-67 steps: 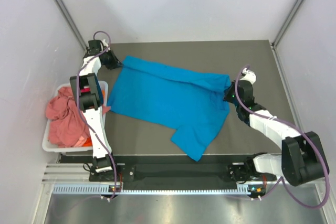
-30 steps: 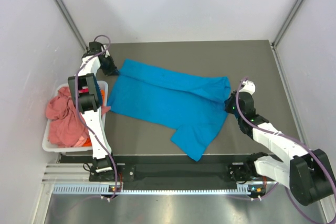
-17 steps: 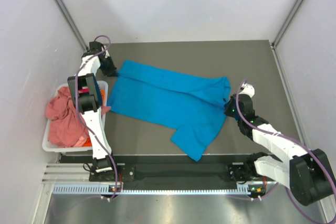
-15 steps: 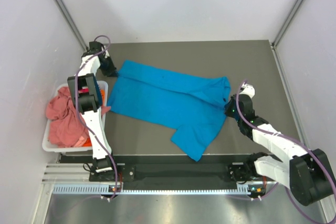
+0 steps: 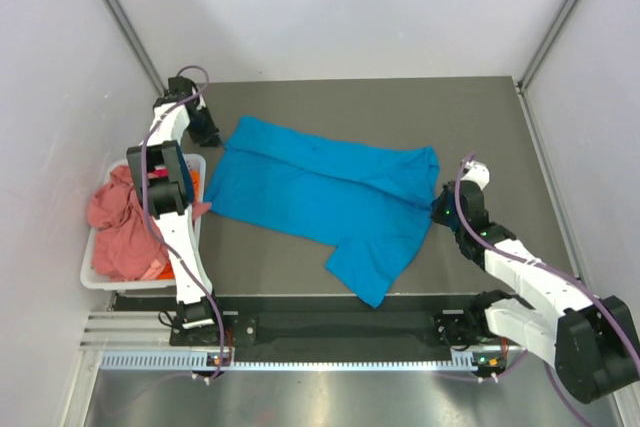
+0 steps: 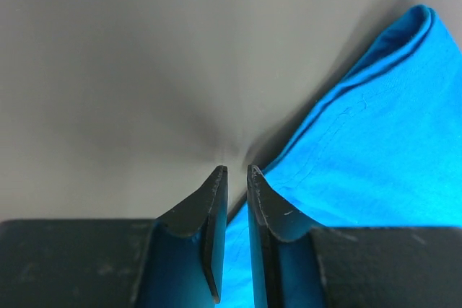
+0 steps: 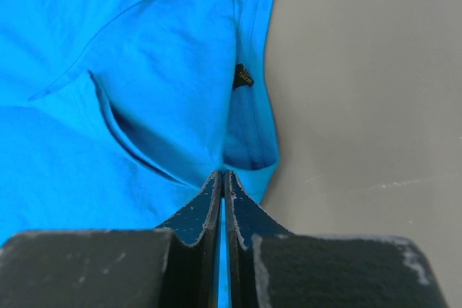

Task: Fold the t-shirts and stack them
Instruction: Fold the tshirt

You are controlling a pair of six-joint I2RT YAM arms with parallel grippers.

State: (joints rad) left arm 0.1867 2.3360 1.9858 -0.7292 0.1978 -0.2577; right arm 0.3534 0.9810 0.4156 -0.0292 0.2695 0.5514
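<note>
The turquoise-blue t-shirt (image 5: 320,182) lies spread across the dark table, one sleeve pointing at the near edge. My left gripper (image 5: 208,134) is at its far-left corner. In the left wrist view the left gripper (image 6: 234,171) stands open by a narrow gap, its tips over bare table beside the t-shirt's edge (image 6: 375,142). My right gripper (image 5: 443,209) is at the shirt's right edge, below the collar. In the right wrist view the right gripper (image 7: 222,173) is shut on the blue cloth (image 7: 144,70) near the neck label (image 7: 244,75). Salmon-pink t-shirts (image 5: 120,227) fill the basket.
A white plastic basket (image 5: 130,282) stands at the table's left edge beside the left arm, with a bit of orange cloth (image 5: 197,179) showing at its near end. White walls close in the table on three sides.
My left gripper has opened and let go of the shirt's far-left corner, drawing slightly away from it. My right gripper has shifted a little toward the near edge, still shut.
</note>
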